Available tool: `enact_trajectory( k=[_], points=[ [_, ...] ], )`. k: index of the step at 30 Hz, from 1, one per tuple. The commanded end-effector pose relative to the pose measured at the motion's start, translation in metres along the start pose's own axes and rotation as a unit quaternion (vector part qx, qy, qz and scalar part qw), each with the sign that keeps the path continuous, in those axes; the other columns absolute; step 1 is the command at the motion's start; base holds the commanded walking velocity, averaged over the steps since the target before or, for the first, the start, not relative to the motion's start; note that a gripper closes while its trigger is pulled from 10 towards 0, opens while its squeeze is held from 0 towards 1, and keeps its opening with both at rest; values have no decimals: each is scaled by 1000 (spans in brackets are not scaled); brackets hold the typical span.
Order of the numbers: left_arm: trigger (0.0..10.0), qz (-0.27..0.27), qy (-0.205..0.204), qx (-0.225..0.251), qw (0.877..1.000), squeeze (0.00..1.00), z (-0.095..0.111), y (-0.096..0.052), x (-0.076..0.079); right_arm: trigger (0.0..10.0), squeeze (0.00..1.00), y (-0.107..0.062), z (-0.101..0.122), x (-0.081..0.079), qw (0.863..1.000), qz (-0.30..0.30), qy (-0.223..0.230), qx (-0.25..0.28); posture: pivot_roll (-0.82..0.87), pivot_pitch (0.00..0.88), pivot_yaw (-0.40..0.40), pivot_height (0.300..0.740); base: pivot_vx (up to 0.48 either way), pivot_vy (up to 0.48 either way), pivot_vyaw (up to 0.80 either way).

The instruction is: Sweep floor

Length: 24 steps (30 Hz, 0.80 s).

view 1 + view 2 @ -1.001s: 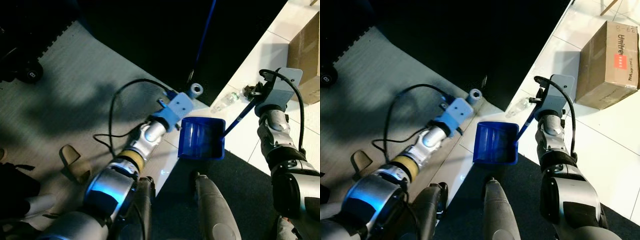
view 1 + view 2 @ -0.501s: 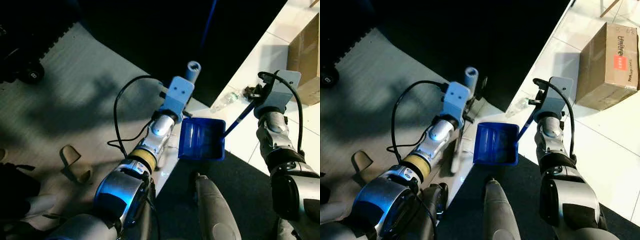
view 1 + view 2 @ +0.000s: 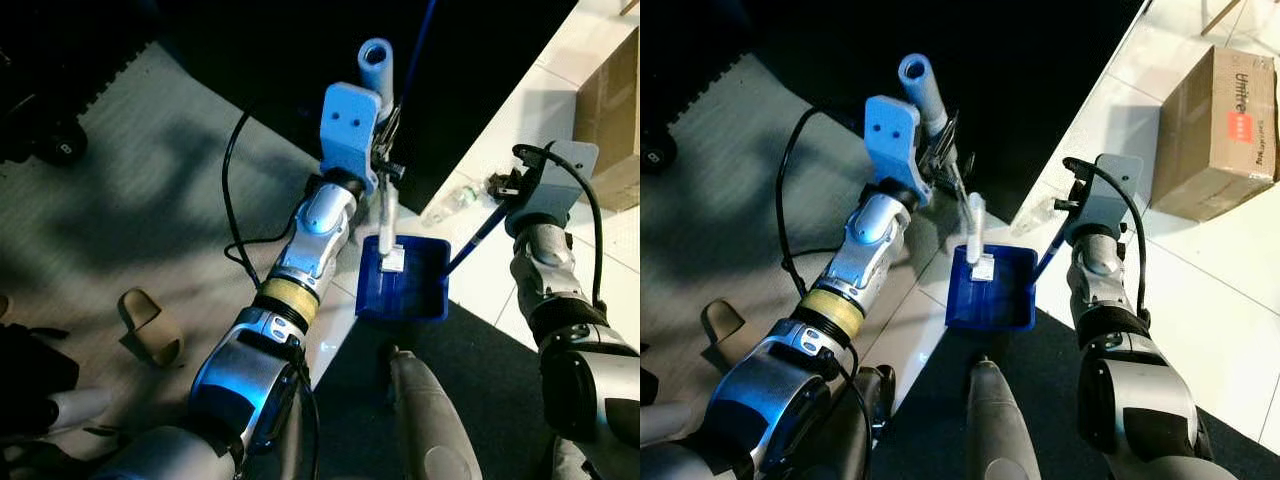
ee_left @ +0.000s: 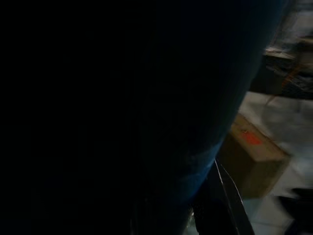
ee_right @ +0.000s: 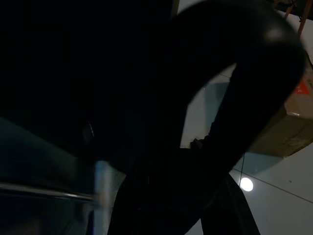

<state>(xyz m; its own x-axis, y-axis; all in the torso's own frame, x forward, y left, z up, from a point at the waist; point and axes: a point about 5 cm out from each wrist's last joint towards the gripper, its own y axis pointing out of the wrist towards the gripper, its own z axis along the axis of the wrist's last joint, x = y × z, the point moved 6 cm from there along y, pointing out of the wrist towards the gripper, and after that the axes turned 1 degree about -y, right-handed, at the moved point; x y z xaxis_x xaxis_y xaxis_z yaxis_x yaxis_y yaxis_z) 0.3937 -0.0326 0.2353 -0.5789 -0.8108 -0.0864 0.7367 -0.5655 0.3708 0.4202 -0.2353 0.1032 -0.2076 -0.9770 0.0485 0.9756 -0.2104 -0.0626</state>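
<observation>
Fingers [image 3: 385, 128] of the left gripper [image 3: 383, 140] look clamped on a tool, likely the broom, dangling straight below them with its lower end over the blue dustpan [image 3: 403, 280]. Right gripper [image 3: 500, 190] sits across the pan from them, closed round the dustpan's blue handle [image 3: 470, 243]; pan rests flat on the floor. A plastic bottle [image 3: 447, 204] lies on the white tiles [image 3: 500, 110], just beside the right gripper. To do it well: right arm holds the pan steady, left keeps hold of the broom.
</observation>
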Motion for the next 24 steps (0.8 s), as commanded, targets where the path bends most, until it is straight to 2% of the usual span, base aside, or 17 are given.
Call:
enact_trajectory(
  k=[1,3,4,6,7,8,9,11,12,13,14,15,16,18,20,21,24],
  points=[
    [10000,-89,-127,57,986,0,32,18,102,10000,0,-29,-80,-4,990,16,-19,-142,97,338,7,740,0,0,0],
    [10000,-102,-112,49,987,0,27,13,97,10000,0,-29,-80,-3,990,14,-18,-143,97,316,5,740,0,0,0],
    [10000,-113,-92,38,989,0,20,5,86,10000,0,-29,-80,-2,990,9,-13,-142,97,287,2,740,0,0,0],
    [10000,-113,-92,38,989,0,20,5,86,10000,0,-29,-80,-2,990,9,-13,-142,97,287,2,740,0,0,0],
    [10000,-109,-56,18,992,0,10,-5,61,10000,0,-29,-79,0,990,1,-4,-140,98,258,-4,740,0,0,0],
    [10000,-61,17,-22,998,0,-4,-23,1,10000,0,-28,-77,7,991,-17,20,-134,105,220,-12,740,0,0,0],
    [10000,-61,17,-22,998,0,-4,-23,1,10000,0,-28,-77,7,991,-17,20,-134,105,220,-12,740,0,0,0],
    [10000,8,84,-46,995,0,-7,-40,-60,10000,0,-30,-79,15,989,-38,52,-132,111,149,-26,740,0,0,0],
    [10000,28,95,-51,994,0,-8,-45,-75,10000,0,-31,-80,18,988,-44,60,-133,109,132,-27,740,0,0,0],
    [10000,28,95,-51,994,0,-8,-45,-75,10000,0,-31,-80,18,988,-44,60,-133,109,132,-27,740,0,0,0],
    [10000,45,105,-58,992,0,-9,-51,-87,10000,0,-32,-82,20,988,-49,68,-132,106,125,-28,740,0,0,0],
    [10000,45,105,-58,992,0,-9,-51,-87,10000,0,-32,-82,20,988,-49,68,-132,106,125,-28,740,0,0,0],
    [10000,57,114,-64,990,0,-10,-56,-96,10000,0,-33,-83,21,987,-52,73,-132,105,118,-30,740,0,0,0],
    [10000,105,144,-103,979,0,-24,-76,-122,10000,0,-36,-84,26,984,-61,112,-124,86,39,-27,740,0,0,0],
    [10000,120,151,-116,974,0,-29,-83,-129,10000,0,-37,-85,29,983,-65,125,-121,86,39,-27,740,0,0,0],
    [10000,141,165,-139,966,0,-37,-93,-139,10000,0,-38,-85,33,981,-73,136,-114,76,6,-18,740,0,0,0],
    [10000,176,183,-195,947,0,-60,-119,-155,10000,0,-41,-85,49,976,-100,165,-103,51,0,3,740,0,0,0]
  ],
)
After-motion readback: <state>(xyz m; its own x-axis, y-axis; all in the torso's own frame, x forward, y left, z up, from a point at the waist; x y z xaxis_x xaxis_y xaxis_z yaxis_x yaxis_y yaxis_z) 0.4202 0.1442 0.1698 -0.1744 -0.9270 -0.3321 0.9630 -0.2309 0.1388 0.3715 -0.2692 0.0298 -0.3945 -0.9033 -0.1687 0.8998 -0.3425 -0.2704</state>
